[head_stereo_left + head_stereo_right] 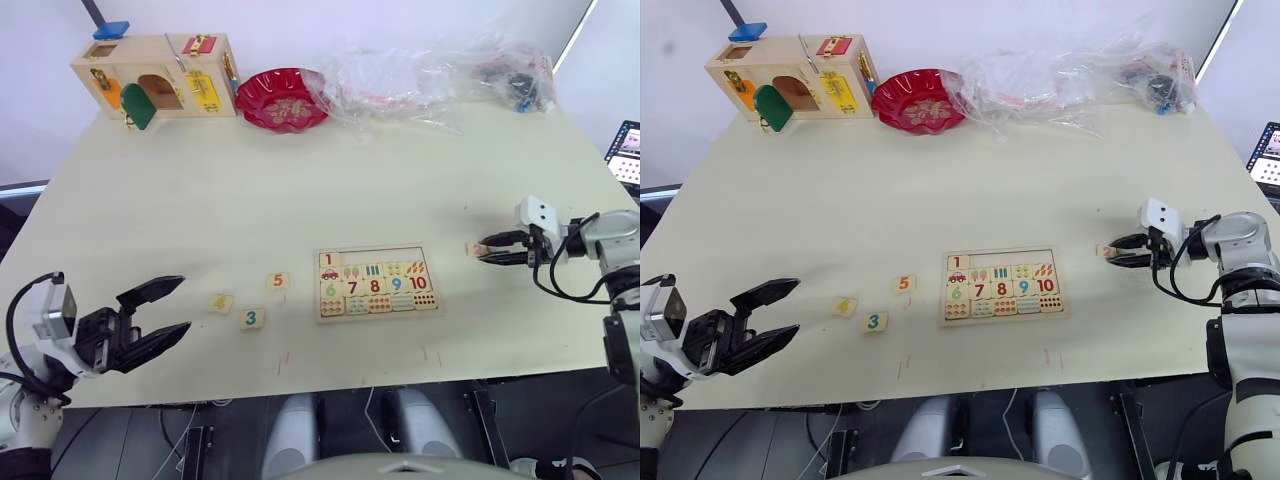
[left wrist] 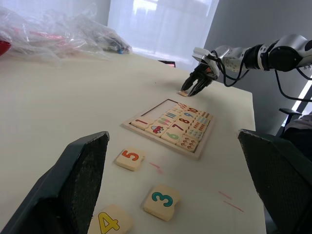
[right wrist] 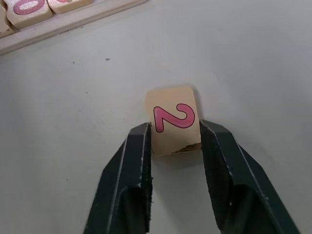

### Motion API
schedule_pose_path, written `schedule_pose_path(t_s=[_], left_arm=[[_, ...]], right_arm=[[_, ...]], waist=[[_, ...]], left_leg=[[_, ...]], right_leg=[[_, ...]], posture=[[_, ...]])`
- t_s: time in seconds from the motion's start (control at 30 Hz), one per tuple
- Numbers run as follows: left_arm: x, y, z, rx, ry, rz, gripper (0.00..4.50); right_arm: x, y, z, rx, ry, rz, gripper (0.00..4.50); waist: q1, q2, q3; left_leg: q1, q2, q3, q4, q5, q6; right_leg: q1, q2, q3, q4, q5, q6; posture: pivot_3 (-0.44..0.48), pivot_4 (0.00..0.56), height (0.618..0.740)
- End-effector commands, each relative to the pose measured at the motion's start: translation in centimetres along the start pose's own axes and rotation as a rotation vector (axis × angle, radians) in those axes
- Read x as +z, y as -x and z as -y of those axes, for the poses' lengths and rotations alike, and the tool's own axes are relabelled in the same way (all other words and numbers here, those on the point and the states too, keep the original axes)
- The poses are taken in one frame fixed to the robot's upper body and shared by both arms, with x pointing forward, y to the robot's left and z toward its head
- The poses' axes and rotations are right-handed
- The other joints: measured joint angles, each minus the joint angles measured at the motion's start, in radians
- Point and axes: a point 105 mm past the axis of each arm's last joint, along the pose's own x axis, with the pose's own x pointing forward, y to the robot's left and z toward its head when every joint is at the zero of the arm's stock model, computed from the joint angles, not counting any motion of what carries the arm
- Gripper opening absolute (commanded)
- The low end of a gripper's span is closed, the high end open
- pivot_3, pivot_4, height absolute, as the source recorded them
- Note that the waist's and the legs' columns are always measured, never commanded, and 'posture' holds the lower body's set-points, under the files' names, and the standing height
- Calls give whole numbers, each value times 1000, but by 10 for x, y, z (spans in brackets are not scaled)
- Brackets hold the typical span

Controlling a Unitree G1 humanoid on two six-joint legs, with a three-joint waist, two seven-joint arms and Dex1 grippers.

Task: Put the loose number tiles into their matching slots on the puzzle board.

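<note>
The puzzle board [image 1: 375, 297] lies at the table's near middle. Tile 1 [image 1: 329, 260] sits in the leftmost slot of its top row; the other slots [image 1: 385, 255] of that row are bare. Left of the board, tiles 5 [image 1: 278, 282], 4 [image 1: 221, 303] and 3 [image 1: 252, 319] lie loose on the table. To the board's right, my right gripper [image 1: 484, 251] is shut on tile 2 [image 3: 174, 109], which rests flat on the table with a finger against each side. Near the front left edge, my left gripper [image 1: 184, 304] hangs open and holds nothing, left of tiles 4 and 3.
At the back left corner stands a wooden box with coloured doors and latches [image 1: 160, 75]. A red dish [image 1: 282, 98] and crumpled clear plastic bags [image 1: 430, 70] lie along the back edge. A screen [image 1: 628, 150] shows beyond the table's right edge.
</note>
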Motion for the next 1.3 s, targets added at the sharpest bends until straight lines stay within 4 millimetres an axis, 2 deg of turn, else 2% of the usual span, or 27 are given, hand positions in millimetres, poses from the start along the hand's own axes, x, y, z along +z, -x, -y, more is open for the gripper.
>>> schedule_pose_path(t_s=[0.03, 0.27, 0.37, 0.43, 0.53, 0.67, 0.77, 0.87, 0.93, 1.1, 1.2, 1.3], left_arm=[[2, 3, 2, -22, -21, 2, 4500], [1, 4, 1, -16, -21, 0, 4500], [1, 6, 0, -11, -21, -3, 4500], [0, 6, -1, -10, -19, -5, 4500], [0, 7, -1, -11, -18, -6, 4500], [-1, 6, -1, -14, -14, -2, 4500], [-1, 6, 0, -16, -11, -1, 4500], [-3, 6, 0, -17, -9, -6, 4500], [-4, 5, 0, -18, -9, -8, 4500], [-5, 5, 1, -18, -13, -4, 4500], [-6, 5, 3, -18, -14, 0, 4500], [-5, 6, 5, -17, -15, 1, 4500]], right_arm=[[-3, 1, -4, 16, 6, 2, 865], [8, 4, -4, 24, 54, 32, 865], [33, 5, -8, 3, 204, 92, 865], [42, 4, -12, -40, 233, 63, 865], [57, 0, -30, -42, 213, 43, 865], [88, -6, -63, 67, 112, 85, 865], [102, -11, -69, 29, 79, 25, 865], [120, -19, -83, 103, 77, -34, 865], [124, -23, -92, 147, 91, -79, 865], [147, -43, -93, 171, 180, -133, 865], [157, -56, -78, 65, 323, -142, 865], [166, -65, -75, 56, 319, -136, 865]], waist=[[0, 0, 0], [0, 0, 0], [1, 0, 0], [2, 0, 0], [4, 1, 0], [6, 1, 0], [6, 0, 0], [6, 0, 0], [6, 0, 0], [3, 0, 0], [2, 0, 0], [2, 0, 0]], left_leg=[[0, 0, 0, 0, 0, 0], [0, 0, 0, 0, 0, 0], [0, 0, 0, 0, 0, 0], [0, 1, -1, 0, 0, 0], [0, 1, -2, 0, 0, 0], [0, 0, -2, 1, 0, 0], [1, 0, -4, 1, 0, 0], [1, 0, -4, 1, 0, 0], [1, 0, -4, 0, 0, 0], [-2, 0, -4, 1, 0, 0], [-3, 0, -5, 1, 0, 0], [-6, 0, -4, 1, 0, 0]], right_leg=[[0, 0, 0, 0, 0, 0], [0, 0, 0, 0, 0, 0], [0, 0, 0, 0, 0, 0], [-1, -1, 0, 2, 0, 0], [-2, -1, 0, 6, 0, 0], [-2, -1, 0, 7, 0, 0], [-2, -1, 1, 7, -1, 0], [-3, -1, 1, 7, -1, -1], [-3, -1, 1, 7, -1, -1], [-5, -1, 0, 6, -1, -1], [-7, -1, -1, 7, -1, -1], [-9, -1, -2, 6, -1, -1]], posture=[[0, 150, 740], [0, 150, 740], [0, 150, 740], [0, 150, 740], [0, 150, 740], [0, 150, 740], [0, 150, 740], [0, 150, 740], [0, 150, 740], [0, 150, 740], [0, 150, 740], [0, 150, 740]])
